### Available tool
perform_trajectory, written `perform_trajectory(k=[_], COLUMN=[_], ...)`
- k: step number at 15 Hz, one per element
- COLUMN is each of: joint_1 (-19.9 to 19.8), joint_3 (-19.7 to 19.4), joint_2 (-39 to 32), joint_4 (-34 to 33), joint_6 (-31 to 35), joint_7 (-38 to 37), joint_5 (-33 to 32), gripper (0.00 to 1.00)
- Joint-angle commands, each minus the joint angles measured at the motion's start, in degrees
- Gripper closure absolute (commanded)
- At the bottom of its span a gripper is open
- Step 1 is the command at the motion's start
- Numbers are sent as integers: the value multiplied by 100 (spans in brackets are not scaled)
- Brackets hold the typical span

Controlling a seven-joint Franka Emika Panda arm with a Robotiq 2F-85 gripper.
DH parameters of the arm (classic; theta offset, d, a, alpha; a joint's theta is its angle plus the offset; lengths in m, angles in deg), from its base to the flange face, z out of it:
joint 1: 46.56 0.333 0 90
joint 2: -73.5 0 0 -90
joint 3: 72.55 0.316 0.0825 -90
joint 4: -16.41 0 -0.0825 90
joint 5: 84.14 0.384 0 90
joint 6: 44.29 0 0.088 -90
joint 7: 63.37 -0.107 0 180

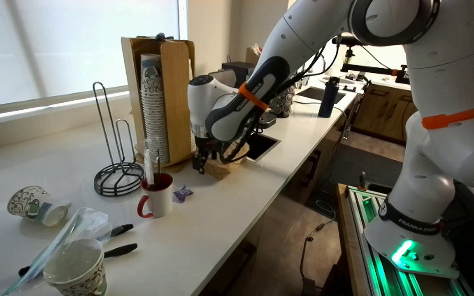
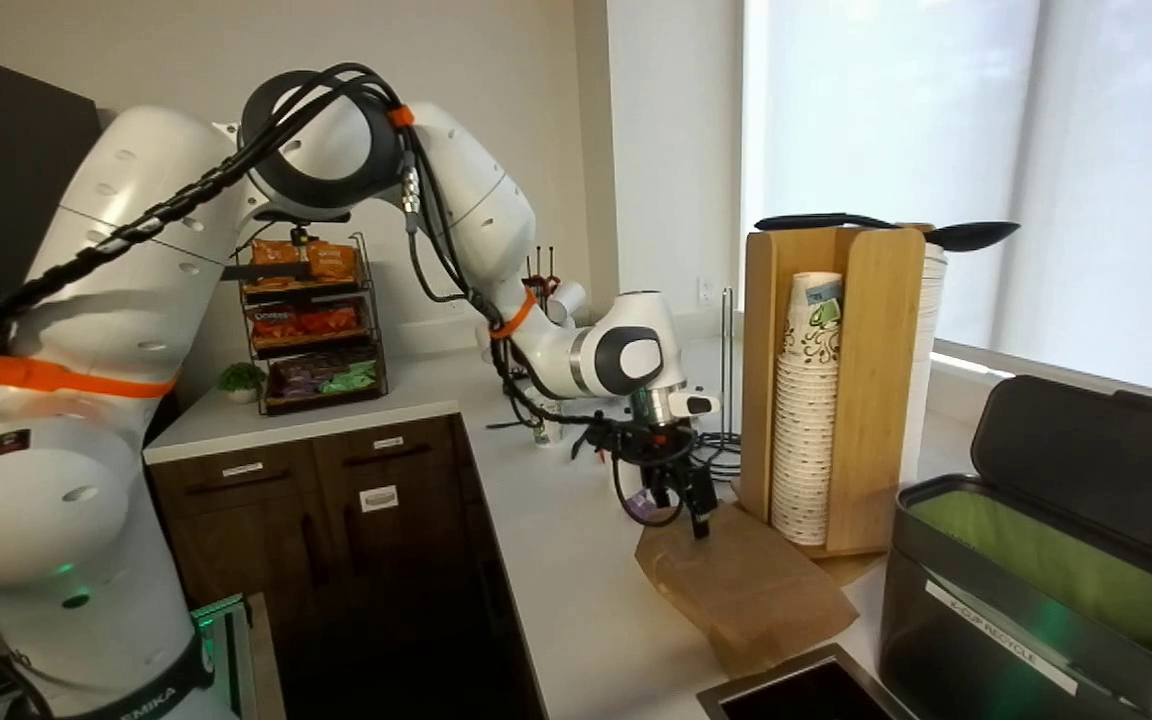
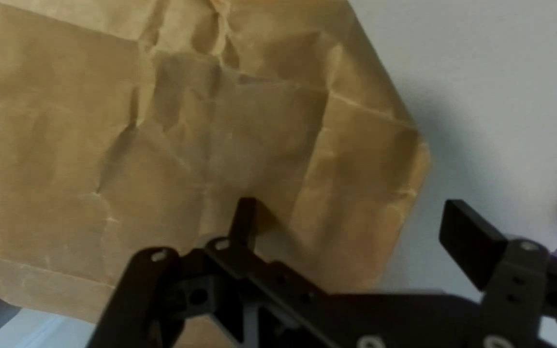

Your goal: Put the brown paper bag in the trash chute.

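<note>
The brown paper bag (image 2: 751, 590) lies flat and creased on the white counter; it also shows in an exterior view (image 1: 219, 168), partly behind the gripper, and fills much of the wrist view (image 3: 162, 145). The trash chute (image 2: 816, 698) is a dark square opening with a metal rim beside the bag's near end; it also shows in an exterior view (image 1: 261, 146). My gripper (image 3: 351, 205) is open, pointing down at the bag's end away from the chute. One finger is over the bag, the other past its edge above bare counter. Whether a fingertip touches the paper I cannot tell.
A tall wooden cup holder (image 2: 871, 400) stands close beside the bag. A grey K-cup recycle canister (image 2: 996, 625) with raised lid stands by the chute. A purple wrapper (image 1: 182, 193), a red-handled mug (image 1: 163, 203) and a wire stand (image 1: 117, 181) are near the gripper.
</note>
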Motion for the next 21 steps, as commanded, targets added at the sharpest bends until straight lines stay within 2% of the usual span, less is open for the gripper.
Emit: perform_trajectory(k=[1,6,10,15,17,19,21], joint_1=[147,188,251,304,93,5,-53], joint_3=[-149,-260,-480,-874,-778,-896,-1109], joint_2=[-289,-278,51,501,691,831,874], joint_4=[-259,-264,89,798,1168,1596,1944], joint_6=[-186,-211,-90,-185,-215,85,703], joint_7=[-344,-539,-889,-1660,-1635,-2029,-2618], joint_5=[-161,-146,-218,-392,-108,-104,-301], gripper=[29,69,98,100,100,100,100])
